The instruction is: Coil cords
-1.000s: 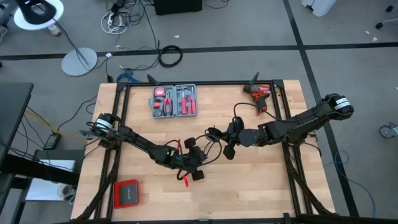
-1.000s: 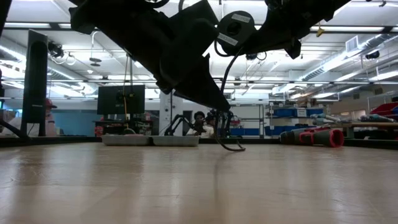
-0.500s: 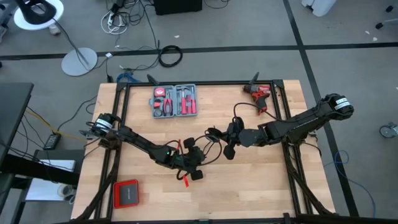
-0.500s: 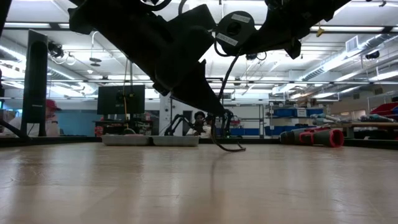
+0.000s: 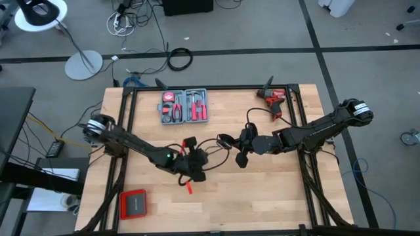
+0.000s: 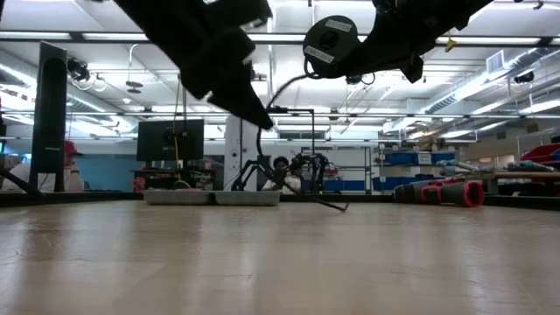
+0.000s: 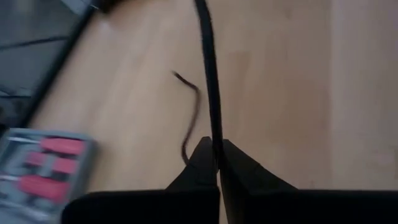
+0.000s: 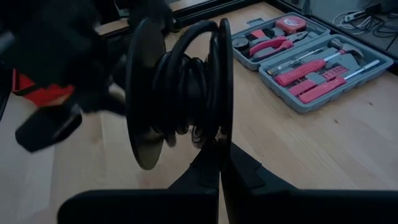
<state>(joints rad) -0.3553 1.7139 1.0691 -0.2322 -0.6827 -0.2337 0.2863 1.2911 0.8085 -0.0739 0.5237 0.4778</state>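
Now the left tool (image 7: 217, 163) pinches the black cable (image 7: 208, 87) and lifts toward frame centre; right tool (image 8: 219, 163), pressed on the spool (image 8: 180, 99), holds, ready for winding.

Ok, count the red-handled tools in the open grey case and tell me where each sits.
3 in the grey case, in its nearer half: red-handled tools lying side by side. The far half holds red-gripped pliers and a tape measure; more may be hidden.
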